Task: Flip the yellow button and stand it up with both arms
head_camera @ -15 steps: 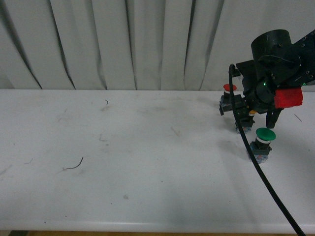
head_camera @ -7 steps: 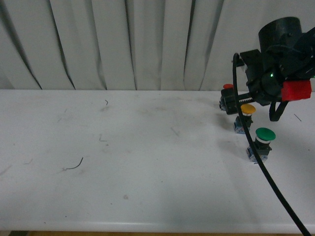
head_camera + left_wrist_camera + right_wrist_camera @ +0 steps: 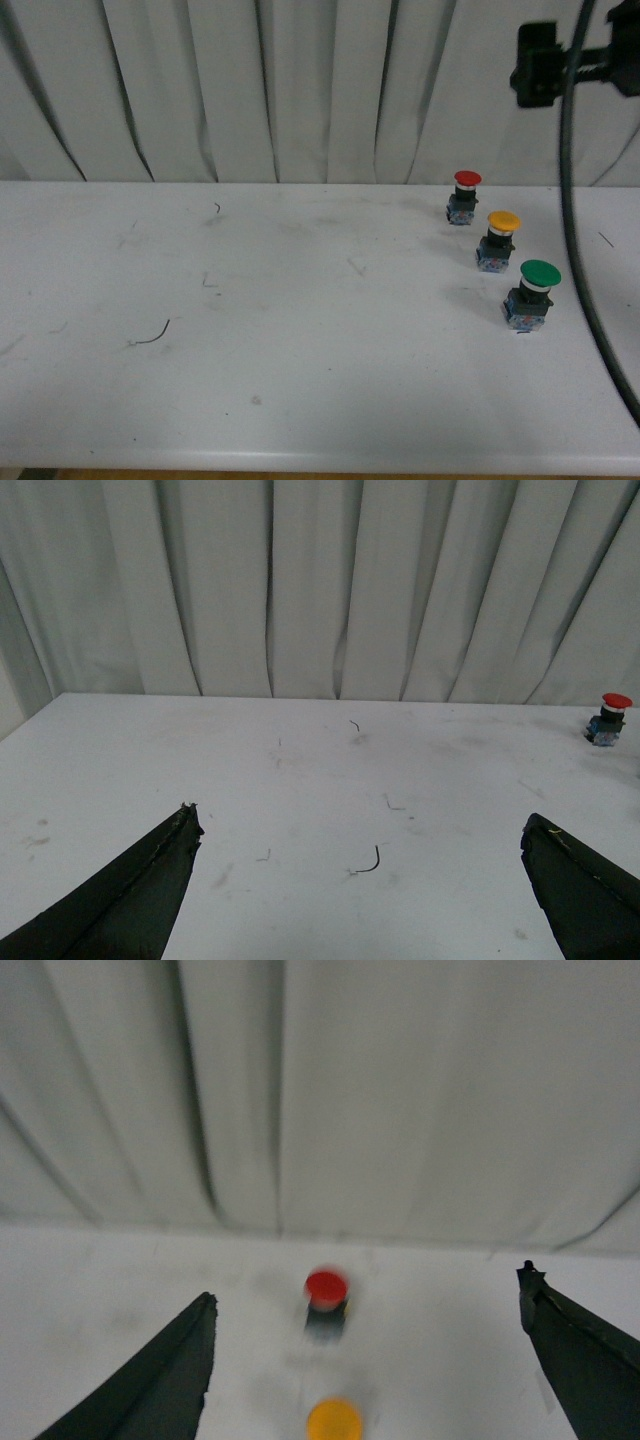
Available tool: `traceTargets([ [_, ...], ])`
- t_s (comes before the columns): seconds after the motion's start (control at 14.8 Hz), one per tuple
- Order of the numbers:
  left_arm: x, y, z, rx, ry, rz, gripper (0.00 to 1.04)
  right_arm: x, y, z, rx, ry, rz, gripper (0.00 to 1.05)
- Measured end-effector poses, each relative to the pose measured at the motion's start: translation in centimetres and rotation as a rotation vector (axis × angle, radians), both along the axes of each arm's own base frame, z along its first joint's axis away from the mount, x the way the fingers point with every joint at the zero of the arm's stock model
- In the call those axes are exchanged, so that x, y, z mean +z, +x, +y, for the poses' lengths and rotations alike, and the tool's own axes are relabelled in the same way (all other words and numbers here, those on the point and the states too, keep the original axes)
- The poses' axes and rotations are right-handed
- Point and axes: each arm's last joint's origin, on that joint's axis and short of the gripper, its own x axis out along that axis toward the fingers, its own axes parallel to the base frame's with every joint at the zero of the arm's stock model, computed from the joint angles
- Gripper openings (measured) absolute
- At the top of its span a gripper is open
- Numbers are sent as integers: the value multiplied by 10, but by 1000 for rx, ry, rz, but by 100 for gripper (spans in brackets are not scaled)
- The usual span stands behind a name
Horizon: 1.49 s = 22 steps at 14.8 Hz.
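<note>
The yellow button (image 3: 499, 240) stands upright, cap up, on the white counter (image 3: 300, 350) at the right, between the red-capped switch (image 3: 464, 196) farther back and the green-capped switch (image 3: 531, 293) nearer. The right arm (image 3: 560, 55) is raised high above the counter at the upper right, black cable (image 3: 580, 260) hanging down; its gripper (image 3: 365, 1360) has jaws spread wide, holding nothing. The left gripper (image 3: 365, 880) hovers over the bare left of the counter, jaws equally wide apart and empty.
</note>
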Motion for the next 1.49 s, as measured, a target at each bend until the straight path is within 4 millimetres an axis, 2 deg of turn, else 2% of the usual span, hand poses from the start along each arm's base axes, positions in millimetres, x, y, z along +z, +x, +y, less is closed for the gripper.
traceTargets([
  [0.07,0,0,0,0,0,0,98,19,-31,-5,-74,19,-202,87],
  [0.14,0,0,0,0,0,0,98,29,-75,-12,-117,39,-325,74],
  [0.27,0,0,0,0,0,0,98,24,-144,-22,-130,54,-410,50],
  [0.47,0,0,0,0,0,0,98,-29,-187,-31,-115,43,-278,12],
  [0.54,0,0,0,1,0,0,98,-29,-199,-38,-128,42,-303,1],
  [0.61,0,0,0,0,0,0,98,-26,-208,-40,-139,49,-339,2],
  [0.81,0,0,0,0,0,0,98,-44,-235,-39,-134,48,-301,2],
  [1.01,0,0,0,0,0,0,98,-47,-254,-39,-134,49,-321,2],
  [1.35,0,0,0,0,0,0,98,-58,-277,-39,-132,51,-353,2],
  [1.42,0,0,0,0,0,0,98,-66,-281,-39,-134,48,-305,2],
  [1.49,0,0,0,0,0,0,98,-66,-284,-39,-133,48,-301,2],
])
